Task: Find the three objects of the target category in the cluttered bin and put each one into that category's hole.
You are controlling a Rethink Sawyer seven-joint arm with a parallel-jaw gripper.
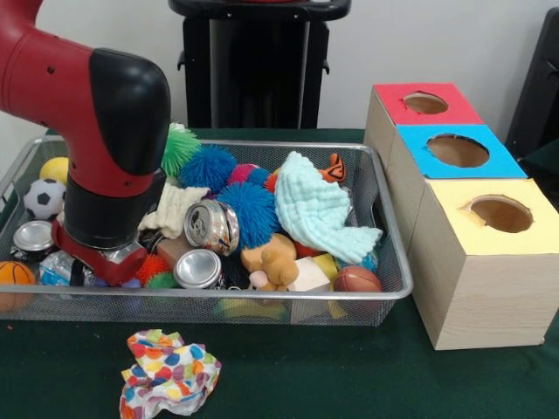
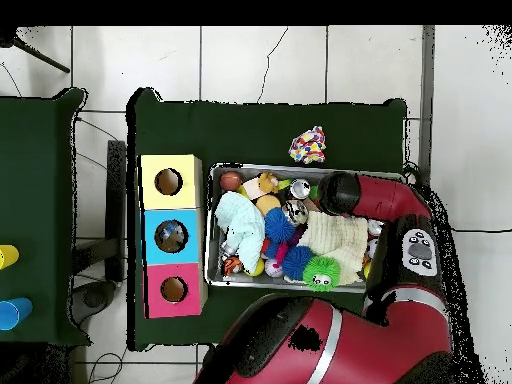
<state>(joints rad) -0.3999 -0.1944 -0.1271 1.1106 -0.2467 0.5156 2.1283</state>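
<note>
The silver wire-mesh bin (image 1: 389, 292) is full of toys and also shows in the overhead view (image 2: 214, 225). My gripper (image 1: 103, 269) is down in the bin's left end, sunk into the clutter under the red and black wrist (image 2: 340, 193). Its tips are hidden. One wrinkly clear plastic piece (image 1: 54, 266) lies right beside the gripper on its left, near the front rim. I cannot tell whether they touch. No other clear plastic piece shows in the bin.
Three wooden boxes stand beside the bin, with red (image 1: 425, 103), blue (image 1: 458, 150) and yellow (image 1: 500, 213) holes. Silver cans (image 1: 212, 227) (image 1: 198, 268), spiky balls (image 1: 249, 209) and a mint cloth (image 1: 314, 209) fill the bin. A dotted cloth (image 1: 168, 374) lies in front of the bin.
</note>
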